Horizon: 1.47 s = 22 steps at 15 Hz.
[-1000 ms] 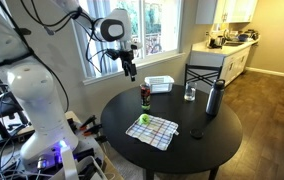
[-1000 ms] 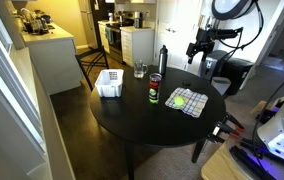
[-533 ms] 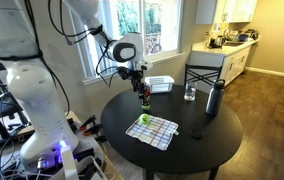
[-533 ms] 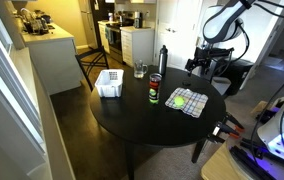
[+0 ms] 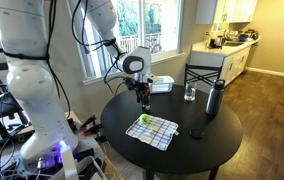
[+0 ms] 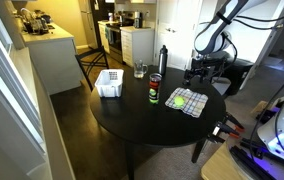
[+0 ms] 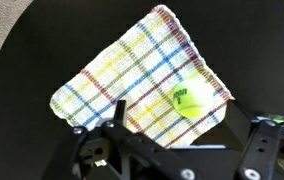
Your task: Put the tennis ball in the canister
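Observation:
The tennis ball (image 5: 142,119) (image 6: 179,100) (image 7: 189,100) is yellow-green and lies on a plaid cloth (image 5: 153,130) (image 6: 187,101) (image 7: 132,75) on the round black table (image 5: 207,150). The canister (image 6: 155,88), a slim clear tube with a dark red band, stands upright beside the cloth. My gripper (image 5: 142,95) (image 6: 200,76) (image 7: 177,122) is open and empty. It hangs above the cloth's edge, with the ball just ahead of its fingers in the wrist view. In an exterior view my gripper covers most of the canister.
A white basket (image 5: 160,83) (image 6: 110,83), a clear drinking glass (image 5: 190,93) (image 6: 140,71) and a tall dark grey bottle (image 5: 214,97) (image 6: 163,60) stand on the table's far part. A small dark object (image 5: 195,132) lies near the cloth. A chair (image 5: 204,72) stands behind the table.
My gripper has come down from high near the window to well above the table by the cloth. The ball, canister and cloth have not moved.

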### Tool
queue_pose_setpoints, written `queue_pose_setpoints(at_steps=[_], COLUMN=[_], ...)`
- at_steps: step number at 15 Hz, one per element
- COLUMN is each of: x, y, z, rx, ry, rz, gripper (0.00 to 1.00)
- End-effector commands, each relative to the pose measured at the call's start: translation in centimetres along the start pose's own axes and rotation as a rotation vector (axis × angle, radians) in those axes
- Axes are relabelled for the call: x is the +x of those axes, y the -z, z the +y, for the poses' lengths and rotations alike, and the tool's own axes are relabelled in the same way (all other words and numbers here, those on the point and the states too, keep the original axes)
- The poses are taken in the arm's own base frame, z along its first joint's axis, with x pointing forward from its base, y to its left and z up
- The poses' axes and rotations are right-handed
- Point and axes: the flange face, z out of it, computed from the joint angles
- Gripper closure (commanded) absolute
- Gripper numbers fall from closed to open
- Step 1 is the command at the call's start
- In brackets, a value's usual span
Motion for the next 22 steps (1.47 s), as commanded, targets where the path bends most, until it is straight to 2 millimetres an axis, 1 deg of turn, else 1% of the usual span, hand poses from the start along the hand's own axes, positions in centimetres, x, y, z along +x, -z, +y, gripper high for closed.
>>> queue_pose_setpoints(at_steps=[1, 8, 10, 13, 15, 19, 22], x=[0.3, 0.7, 0.4, 0.8, 1.2, 2.2, 3.0], y=[-0.3, -0.5, -2.0, -4.8, -6.4, -8.6, -9.9], z=[0.0, 0.0, -0.5, -1.7, -2.6, -4.3, -5.1], rx=[-0.003, -0.004, 0.001, 0.03, 0.06, 0.085, 0.09], ry=[0.0, 0.001, -0.004, -0.006, 0.004, 0.038, 0.059], rz=[-0.006, -0.007, -0.012, -0.035, -0.02, 0.004, 0.01], gripper=[0.0, 0.0, 0.0, 0.0, 0.0, 0.0, 0.0])
